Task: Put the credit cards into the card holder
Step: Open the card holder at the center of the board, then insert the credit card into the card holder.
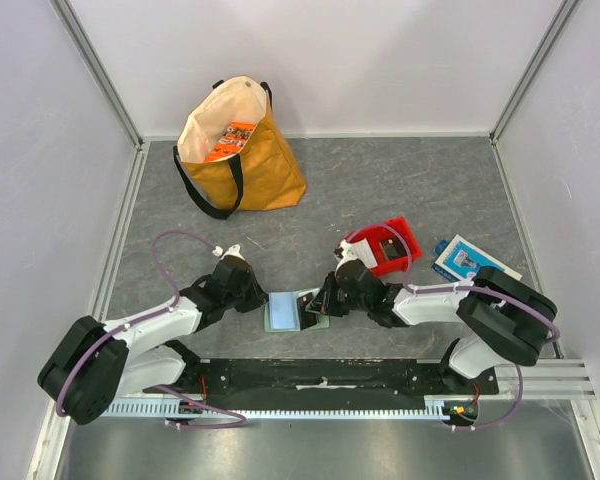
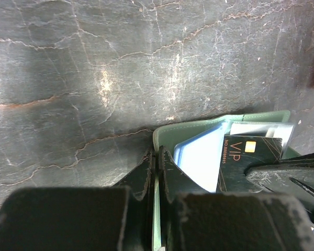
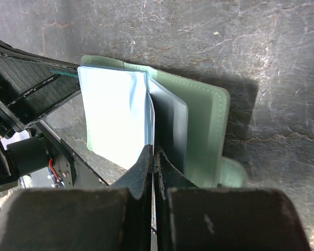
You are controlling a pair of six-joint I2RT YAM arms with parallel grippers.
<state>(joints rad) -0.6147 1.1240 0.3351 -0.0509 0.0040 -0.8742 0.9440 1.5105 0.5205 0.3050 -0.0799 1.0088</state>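
- card holder (image 3: 209,125): pale green and lying open on the table, low in the centre of the top view (image 1: 285,312), between the two gripper tips. Its clear pocket leaves stand fanned up from the spine.
- light blue card (image 2: 201,157): sits in the leaves towards the left side of the holder, tilted. A whitish card (image 2: 261,128) shows behind a clear pocket at the holder's upper right.
- black VIP card (image 2: 251,150): stands at an angle among the leaves, right of the light blue card. Its lower edge runs in under the right gripper's fingers.
- left gripper (image 2: 156,157): fingers pinched together on the holder's green cover edge at its left side, with no gap between them.
- right gripper (image 3: 154,154): fingers pressed tight together at the middle of the fanned leaves. It appears to pinch the black VIP card, though the right wrist view alone does not separate card from pocket leaf.
- table (image 1: 400,190): dark grey with a marbled surface.
- red bin (image 1: 392,243): right of centre, just above the right arm and apart from the holder.
- blue-and-white box (image 1: 467,260): just right of the red bin.
- mustard tote bag (image 1: 245,150): upper left of centre, standing open with something orange inside, well apart from the holder.
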